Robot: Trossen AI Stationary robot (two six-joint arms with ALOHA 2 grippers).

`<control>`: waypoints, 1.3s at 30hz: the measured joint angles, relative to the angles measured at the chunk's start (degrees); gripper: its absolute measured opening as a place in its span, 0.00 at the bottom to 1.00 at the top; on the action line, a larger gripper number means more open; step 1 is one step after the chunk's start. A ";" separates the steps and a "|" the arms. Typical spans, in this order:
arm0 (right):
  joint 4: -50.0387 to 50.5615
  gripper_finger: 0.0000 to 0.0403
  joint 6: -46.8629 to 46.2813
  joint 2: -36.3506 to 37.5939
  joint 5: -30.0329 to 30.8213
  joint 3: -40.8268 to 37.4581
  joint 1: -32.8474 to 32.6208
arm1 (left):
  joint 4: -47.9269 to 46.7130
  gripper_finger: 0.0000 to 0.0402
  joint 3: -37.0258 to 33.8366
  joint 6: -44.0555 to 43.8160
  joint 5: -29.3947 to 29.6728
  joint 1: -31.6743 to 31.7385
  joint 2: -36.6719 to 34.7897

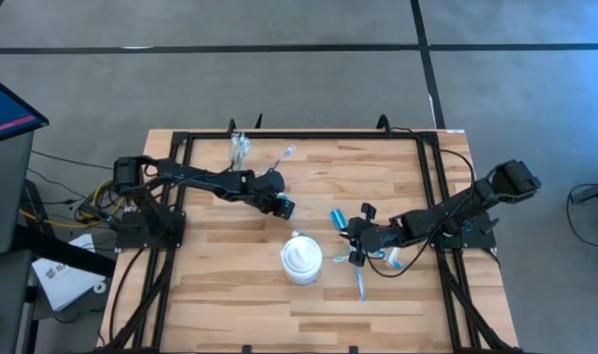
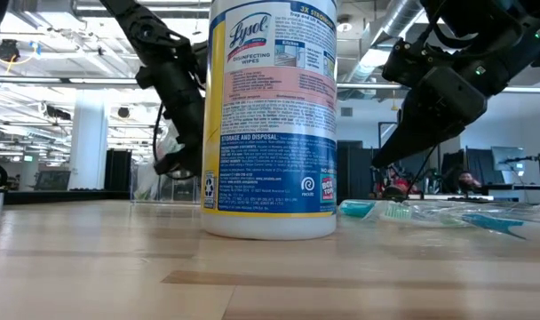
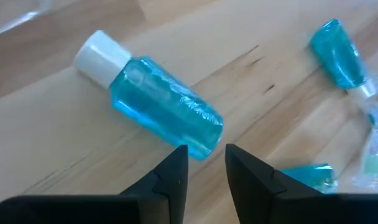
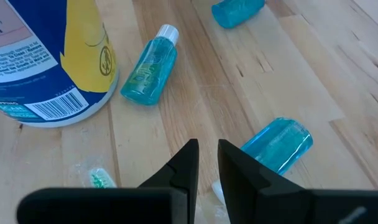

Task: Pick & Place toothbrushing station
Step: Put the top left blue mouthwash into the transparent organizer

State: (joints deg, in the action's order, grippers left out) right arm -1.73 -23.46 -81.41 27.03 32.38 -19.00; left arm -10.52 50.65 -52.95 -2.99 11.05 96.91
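Observation:
My left gripper (image 1: 284, 207) hovers at the table's middle, its fingers (image 3: 207, 163) a narrow gap apart and empty. A small clear-blue bottle with a white cap (image 3: 152, 104) lies on its side just beyond them. My right gripper (image 1: 356, 232) is right of the middle, low over the wood, its fingers (image 4: 207, 163) a slit apart and empty. Blue bottles (image 4: 150, 65) (image 4: 278, 144) lie on their sides around it. A clear cup (image 1: 240, 149) with toothbrushes stands at the far edge. A toothbrush (image 1: 362, 282) lies near the right gripper.
A white Lysol wipes tub (image 1: 301, 260) stands upright near the table's middle, between both grippers and the near edge; it fills the low view (image 2: 270, 116). A black frame (image 1: 309, 136) rims the table. Another brush (image 1: 287, 152) lies at the far side.

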 joint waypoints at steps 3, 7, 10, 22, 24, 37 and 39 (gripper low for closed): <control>-0.03 0.13 -0.11 0.00 0.00 0.00 0.00 | 1.48 0.26 -0.02 0.02 0.18 0.00 -0.22; -0.01 0.13 -0.13 0.00 0.00 0.00 0.00 | 1.72 0.31 -0.02 0.04 0.73 0.00 0.27; -0.01 0.13 -0.13 0.00 0.00 0.00 0.00 | 1.60 0.38 -0.08 0.04 1.12 0.00 0.43; -0.01 0.13 -0.13 0.00 0.00 0.00 0.00 | 1.84 0.55 -0.06 8.99 -0.19 0.15 -0.53; -0.01 0.13 -0.13 0.00 0.01 0.00 0.00 | 1.94 0.55 -0.06 17.24 -2.79 0.13 -0.53; -0.19 0.13 -0.13 0.00 0.00 0.00 0.04 | 1.10 0.49 -0.05 34.99 -5.43 -0.35 -4.37; -0.33 0.13 -0.13 0.00 0.00 0.00 0.04 | -0.04 0.48 -0.04 35.59 -4.28 -0.57 -5.74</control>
State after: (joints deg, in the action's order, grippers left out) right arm -2.06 -23.60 -81.41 27.03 32.38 -18.96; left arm -10.56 50.61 -17.35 -7.26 10.48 91.16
